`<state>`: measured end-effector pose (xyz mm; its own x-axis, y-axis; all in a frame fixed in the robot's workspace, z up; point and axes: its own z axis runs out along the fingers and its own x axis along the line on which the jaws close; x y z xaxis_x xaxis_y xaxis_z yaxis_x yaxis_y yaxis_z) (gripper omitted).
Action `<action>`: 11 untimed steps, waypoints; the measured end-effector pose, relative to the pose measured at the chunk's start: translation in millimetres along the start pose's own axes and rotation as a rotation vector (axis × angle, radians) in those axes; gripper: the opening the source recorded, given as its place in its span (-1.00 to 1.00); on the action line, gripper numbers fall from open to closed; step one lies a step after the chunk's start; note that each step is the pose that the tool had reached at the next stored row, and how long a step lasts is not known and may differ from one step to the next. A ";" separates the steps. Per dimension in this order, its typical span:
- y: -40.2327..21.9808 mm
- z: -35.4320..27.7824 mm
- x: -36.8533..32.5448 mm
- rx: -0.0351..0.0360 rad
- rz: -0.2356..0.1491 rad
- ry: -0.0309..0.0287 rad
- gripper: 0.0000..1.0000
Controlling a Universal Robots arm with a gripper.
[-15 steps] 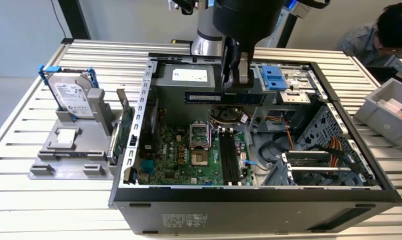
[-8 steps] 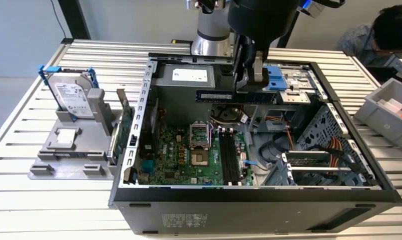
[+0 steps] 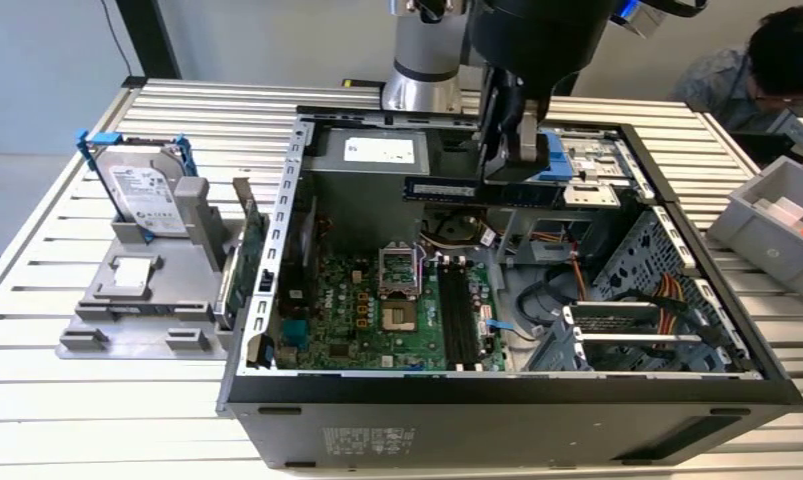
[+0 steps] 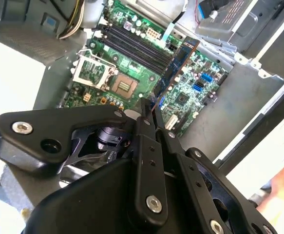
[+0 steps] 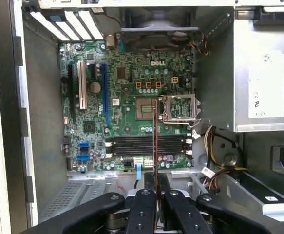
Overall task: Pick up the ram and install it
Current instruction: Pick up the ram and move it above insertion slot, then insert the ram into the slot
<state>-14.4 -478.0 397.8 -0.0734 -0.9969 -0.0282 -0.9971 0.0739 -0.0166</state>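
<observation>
The claw [image 3: 513, 172] pinches the ram [image 3: 441, 188], near the top middle of the exterior view, over the open computer [image 3: 508, 400]. It is picked up, but not in its slot [image 3: 457, 320] yet.

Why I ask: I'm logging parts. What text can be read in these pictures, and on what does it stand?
Only one word can be quoted reliably.
Pale label on the ram: too small.
Label on the hard drive: blurred.
White label on the power supply: too small.
White print on the motherboard: "DELL".
Sticker on the case front: blurred.
</observation>
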 end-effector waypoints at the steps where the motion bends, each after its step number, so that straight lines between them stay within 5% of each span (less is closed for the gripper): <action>1: -1.0 0.0 -0.5 0.0002 0.005 0.0002 -1.00; 11: -12.1 0.4 -7.5 0.0004 0.014 0.0004 -1.00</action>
<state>-1.8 -471.4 397.8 -0.0877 -0.9958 -0.0281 -0.9960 0.0882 -0.0166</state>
